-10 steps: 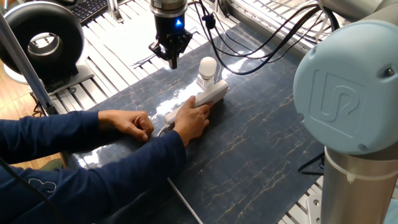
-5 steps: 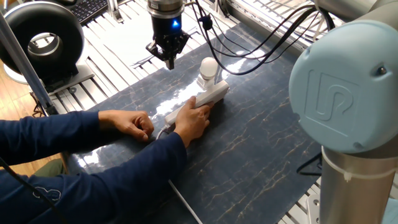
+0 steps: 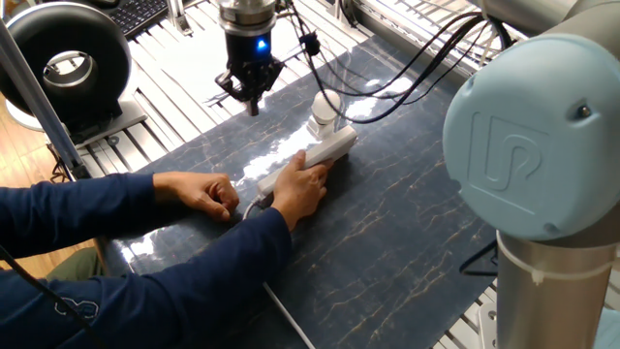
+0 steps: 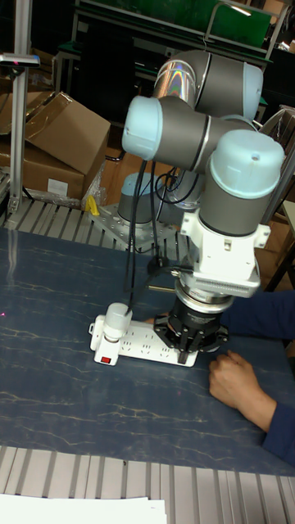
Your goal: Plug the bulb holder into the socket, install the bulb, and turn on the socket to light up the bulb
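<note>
gripper (image 3: 253, 104): your fingers are sitting pinched together, gripping nothing, hovering just beside the socket (image 3: 320, 155)
bulb (image 3: 325, 105): standing upright in the socket's far end
person's hand (image 3: 300, 189): pressing down on the socket

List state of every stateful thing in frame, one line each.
bulb: seated upright in holder, unlit.
bulb holder: plugged into the socket's far end.
socket: on its long side edge on table, held by person's hand.
red switch: position unclear, no glow.
gripper: fingers together, empty, above table beside bulb.
</note>
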Action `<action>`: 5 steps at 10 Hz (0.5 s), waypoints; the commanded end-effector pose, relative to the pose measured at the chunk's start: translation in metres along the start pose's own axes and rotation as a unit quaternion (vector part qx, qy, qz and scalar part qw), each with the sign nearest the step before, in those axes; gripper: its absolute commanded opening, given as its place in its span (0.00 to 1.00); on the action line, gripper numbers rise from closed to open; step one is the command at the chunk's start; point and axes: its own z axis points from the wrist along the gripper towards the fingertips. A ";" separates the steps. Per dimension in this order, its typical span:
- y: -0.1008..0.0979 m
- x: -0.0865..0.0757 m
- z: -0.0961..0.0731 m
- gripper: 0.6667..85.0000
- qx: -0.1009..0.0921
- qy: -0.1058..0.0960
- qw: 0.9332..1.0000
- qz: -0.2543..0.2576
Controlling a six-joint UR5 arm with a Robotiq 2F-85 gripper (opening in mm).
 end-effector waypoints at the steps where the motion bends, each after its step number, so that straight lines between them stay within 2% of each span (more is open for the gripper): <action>1: 0.038 0.010 0.007 0.01 -0.029 0.018 0.999 0.003; 2: 0.053 0.013 0.016 0.01 -0.037 0.019 0.999 0.008; 3: 0.063 0.014 0.027 0.01 -0.035 0.013 0.999 0.013; 4: 0.068 0.016 0.034 0.01 -0.033 0.012 0.999 0.013; 5: 0.061 0.018 0.038 0.01 -0.020 0.012 1.000 0.002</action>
